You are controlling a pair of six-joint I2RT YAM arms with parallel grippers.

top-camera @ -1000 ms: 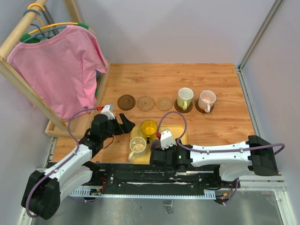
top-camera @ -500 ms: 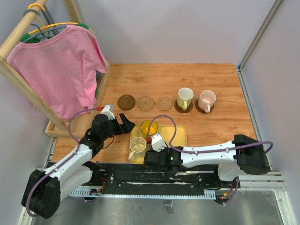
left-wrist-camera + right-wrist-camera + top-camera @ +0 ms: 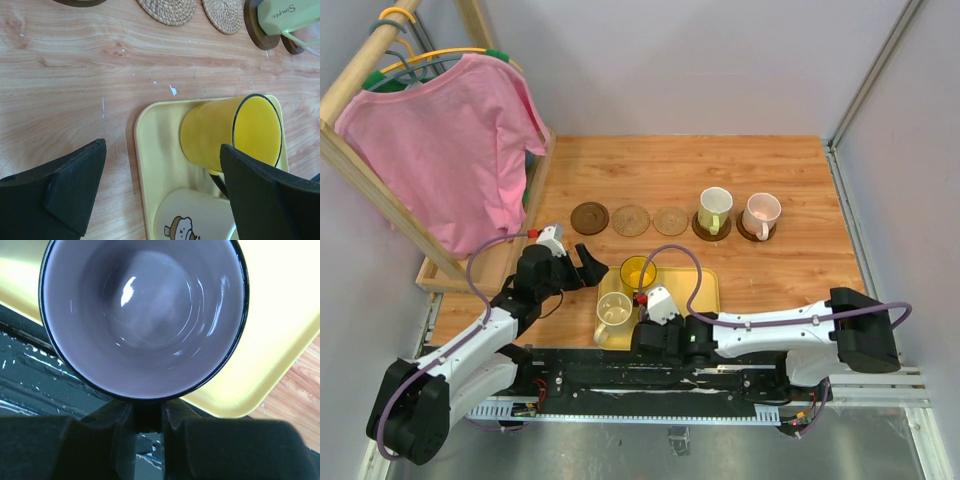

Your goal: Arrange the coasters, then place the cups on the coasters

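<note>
Purple cup point(image 3: 142, 315) over yellow tray point(image 3: 280, 315), pinched by right gripper point(image 3: 147, 416); left gripper point(image 3: 162, 167) spread.

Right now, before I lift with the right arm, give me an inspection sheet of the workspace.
surface: wooden table, yellow tray at its near edge.
job's things: five coasters in a row; cream cup and pink cup stand on the two rightmost, three bare; yellow cup and cartoon-print cup on the tray; purple cup at its near edge.
clutter: white flecks on the wood.
grippers: left gripper open above the tray's left edge; right gripper shut on the purple cup's handle.
cables: purple cable arches over the tray.
surroundings: pink shirt on a wooden rack, left; grey walls.
</note>
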